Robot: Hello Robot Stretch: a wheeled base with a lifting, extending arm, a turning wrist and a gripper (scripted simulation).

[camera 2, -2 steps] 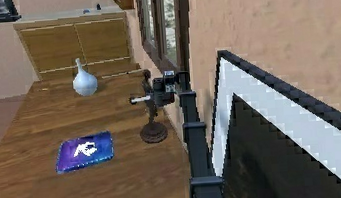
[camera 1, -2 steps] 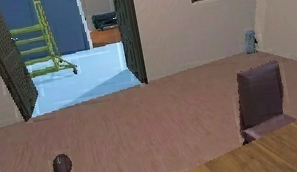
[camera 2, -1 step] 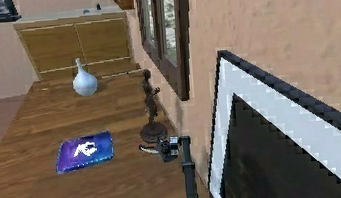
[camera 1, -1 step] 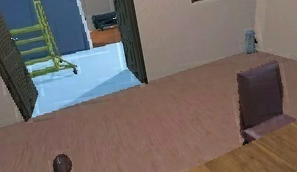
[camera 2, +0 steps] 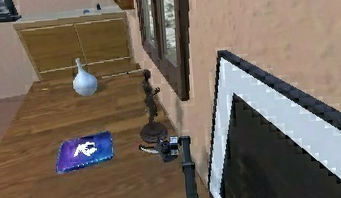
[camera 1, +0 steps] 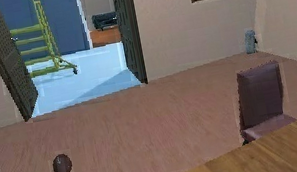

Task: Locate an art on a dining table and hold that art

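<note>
Cannot tell how the fingers of the gripper [camera 2: 164, 146] stand, nor whether anything is held. Right at that far end, upright on the wooden dining table [camera 2: 40, 126] near its wall-side edge: a dark figurine statue [camera 2: 151, 103]. Cannot tell whether touching it or merely beside it. Left of the statue, lying flat: a blue book [camera 2: 85, 151]. Farther up the table: a white vase [camera 2: 84, 81]. Past the table's end: a wooden cabinet [camera 2: 74, 44]. Along the wall: a dark-framed window [camera 2: 164, 37] and a large framed panel [camera 2: 281, 129]. In the forward view: a purple chair [camera 1: 260, 95] at the table's corner, a dark ball [camera 1: 62, 165] on the floor, and a yellow ladder [camera 1: 35, 38] through an open doorway.
</note>
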